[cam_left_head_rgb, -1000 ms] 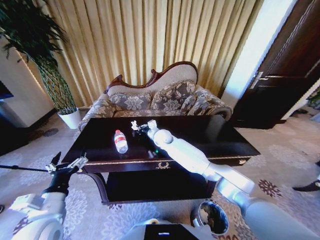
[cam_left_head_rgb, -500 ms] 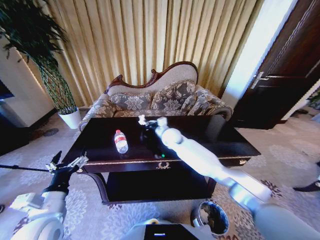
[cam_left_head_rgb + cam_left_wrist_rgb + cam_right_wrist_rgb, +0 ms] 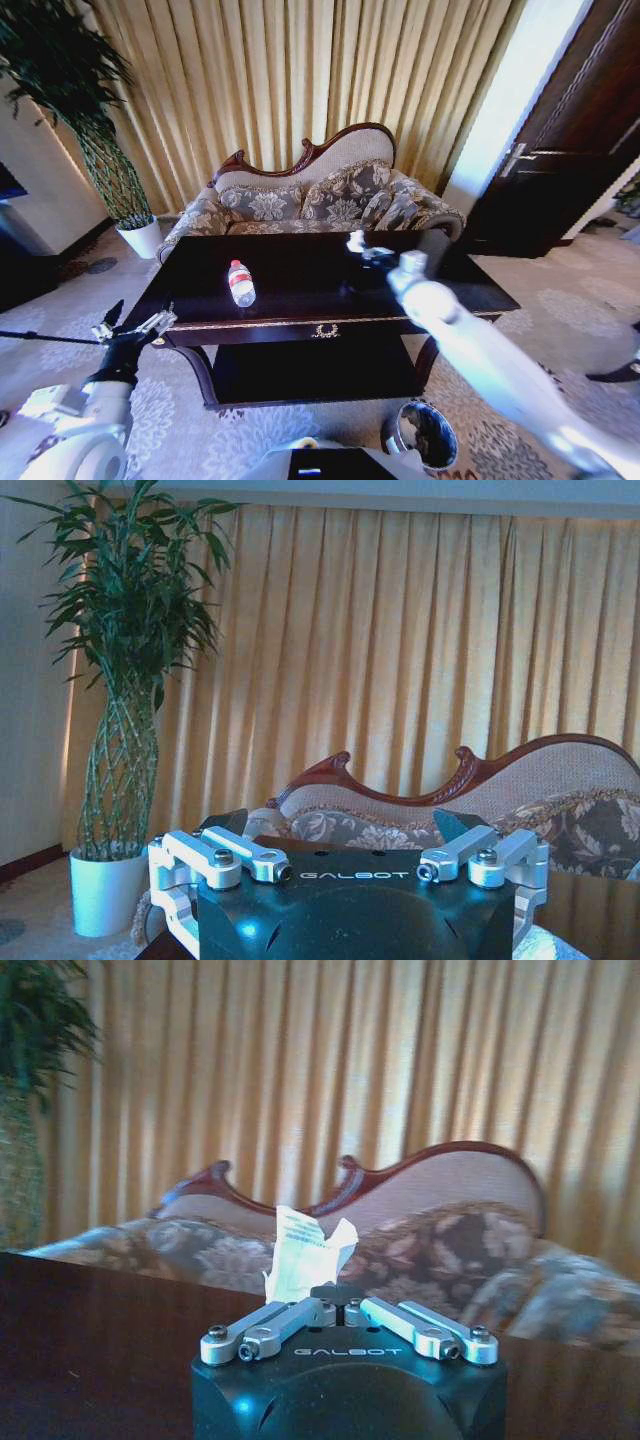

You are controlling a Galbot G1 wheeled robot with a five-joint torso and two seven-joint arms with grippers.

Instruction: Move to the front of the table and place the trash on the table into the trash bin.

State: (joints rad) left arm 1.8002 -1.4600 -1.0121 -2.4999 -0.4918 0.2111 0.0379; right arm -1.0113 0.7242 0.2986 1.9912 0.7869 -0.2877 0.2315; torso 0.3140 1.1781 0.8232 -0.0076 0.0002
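The trash here is a crumpled white paper scrap [image 3: 304, 1251] and a small clear plastic bottle [image 3: 240, 283]. The paper scrap is pinched in the right gripper [image 3: 343, 1313], whose fingers are drawn together on its lower edge; the rest of the scrap stands up above the fingertips, with the sofa back and curtain behind it. In the head view the right gripper [image 3: 362, 248] is over the table [image 3: 300, 305], toward its far edge and its door-side half, with the white right arm reaching in across the table's front corner on that side. The scrap itself is small but visible from the head camera.

The bottle lies on its side on the tabletop, toward the plant-side half, well apart from the right gripper. Its red cap points to the table's far edge and its red-and-white label is wrapped around the middle.

The trash bin [image 3: 425, 432] stands on the carpet just in front of the table's door-side front leg, below the right arm.

The left gripper [image 3: 135, 328] is parked off the table's plant-side front corner, not touching it, its fingers spread apart and holding nothing. The left wrist view shows the left gripper [image 3: 350, 868] the same way, pointed past the table at the sofa [image 3: 480, 810] and the potted plant [image 3: 120, 730].
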